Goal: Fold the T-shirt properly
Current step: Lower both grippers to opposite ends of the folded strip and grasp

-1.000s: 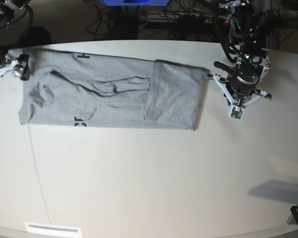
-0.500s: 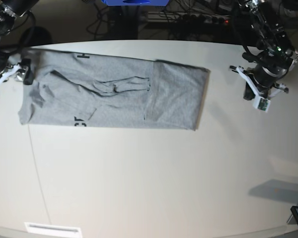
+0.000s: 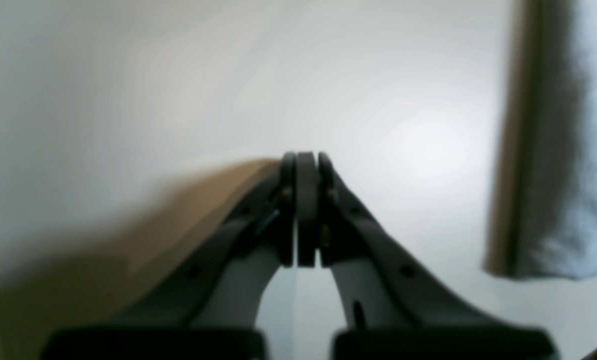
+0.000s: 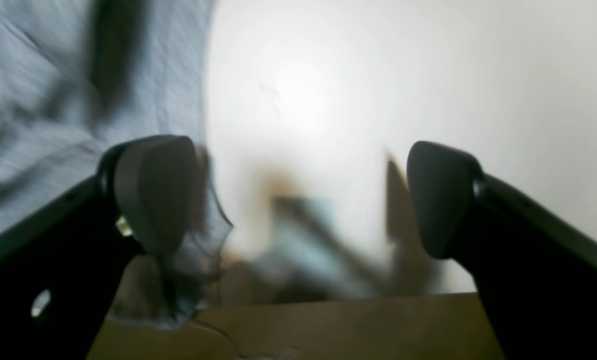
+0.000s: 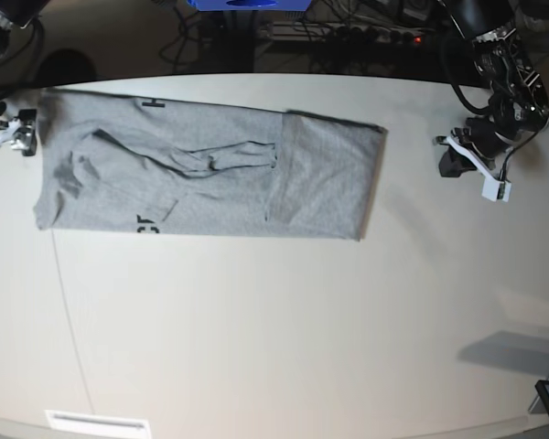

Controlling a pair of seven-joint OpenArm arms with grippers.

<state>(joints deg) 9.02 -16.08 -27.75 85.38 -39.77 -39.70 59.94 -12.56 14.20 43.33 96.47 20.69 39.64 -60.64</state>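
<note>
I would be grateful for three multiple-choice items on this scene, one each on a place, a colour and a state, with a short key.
1. Where does the left gripper stand?
A. over the shirt's middle
B. off the T-shirt's edge, above bare table
C. at the table's near edge

2. What colour is the T-shirt?
A. heather grey
B. navy
C. white

3. How do the two grippers stand?
A. both open
B. left open, right shut
C. left shut, right gripper open

Key: B, the base view shows it beyond the shirt's folded end; A, grey cloth with bits of black lettering at the edges; C, the left wrist view shows pads pressed together, the right wrist view a wide gap.
</note>
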